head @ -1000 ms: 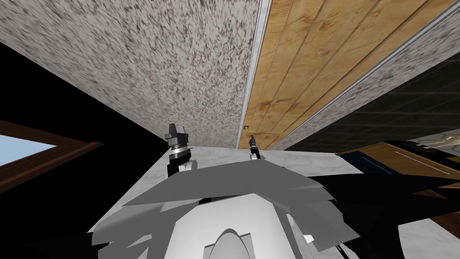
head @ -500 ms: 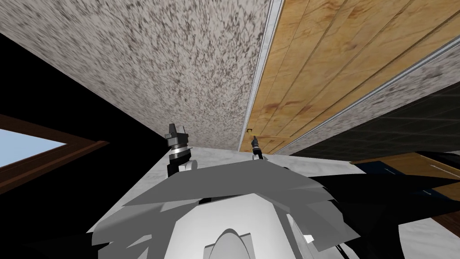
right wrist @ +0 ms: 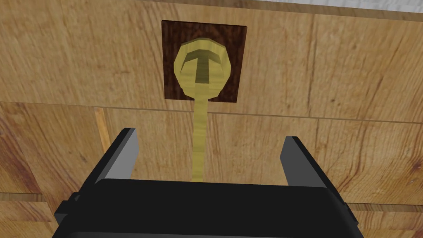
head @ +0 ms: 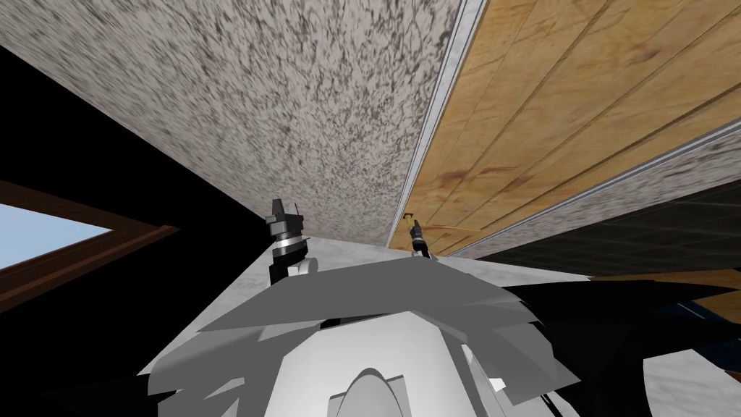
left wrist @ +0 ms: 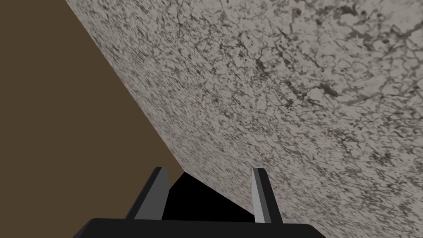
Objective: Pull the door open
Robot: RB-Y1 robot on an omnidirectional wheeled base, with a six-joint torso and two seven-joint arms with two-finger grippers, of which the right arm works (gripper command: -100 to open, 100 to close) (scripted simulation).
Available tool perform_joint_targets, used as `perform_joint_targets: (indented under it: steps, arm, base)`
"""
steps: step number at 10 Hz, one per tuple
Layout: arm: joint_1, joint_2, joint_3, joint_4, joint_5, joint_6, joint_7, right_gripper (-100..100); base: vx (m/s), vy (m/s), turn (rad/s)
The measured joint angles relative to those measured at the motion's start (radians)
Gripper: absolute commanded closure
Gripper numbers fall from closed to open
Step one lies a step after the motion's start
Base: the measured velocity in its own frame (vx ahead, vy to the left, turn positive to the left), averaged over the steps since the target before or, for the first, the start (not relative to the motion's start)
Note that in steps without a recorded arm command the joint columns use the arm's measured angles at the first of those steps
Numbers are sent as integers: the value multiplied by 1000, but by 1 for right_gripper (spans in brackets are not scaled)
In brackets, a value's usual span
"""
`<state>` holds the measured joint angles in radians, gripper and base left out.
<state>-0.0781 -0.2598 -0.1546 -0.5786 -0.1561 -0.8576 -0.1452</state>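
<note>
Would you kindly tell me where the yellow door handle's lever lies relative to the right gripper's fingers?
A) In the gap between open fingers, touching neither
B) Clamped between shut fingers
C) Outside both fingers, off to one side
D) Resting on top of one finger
A: in the right wrist view the yellow handle runs down the middle of the right gripper, whose fingers stand wide apart on either side, clear of it.

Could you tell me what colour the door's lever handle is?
Yellow lever handle, on a dark brown plate; clearest in the right wrist view.
</note>
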Motion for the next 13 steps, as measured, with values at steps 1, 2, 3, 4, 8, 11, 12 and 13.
perform_joint_targets:
  steps: [1, 2, 3, 4, 8, 11, 12, 13]
  arm:
    - [-1, -2, -2, 9, -1, -6, -4, -100]
    - [0, -11, -6, 28, -4, -21, -11, -100]
    - [0, -12, -6, 30, -5, -25, -13, 100]
    - [0, -12, -6, 28, -4, -23, -12, 100]
    - [1, -12, -6, 29, -4, -19, -10, 100]
    - [5, -24, 4, 22, 2, -25, -25, 100]
    - [13, -28, 11, 13, 6, -24, -34, 100]
    - [13, -32, 20, 21, 11, -30, -43, 100]
  base:
    - [131, -31, 98]
    - [70, -21, 28]
    - [-12, 3, -24]
    - [-26, 7, -19]
    - [-9, 1, 2]
    - [-159, -24, 85]
    - [-187, -41, 105]
    - [-183, -46, 112]
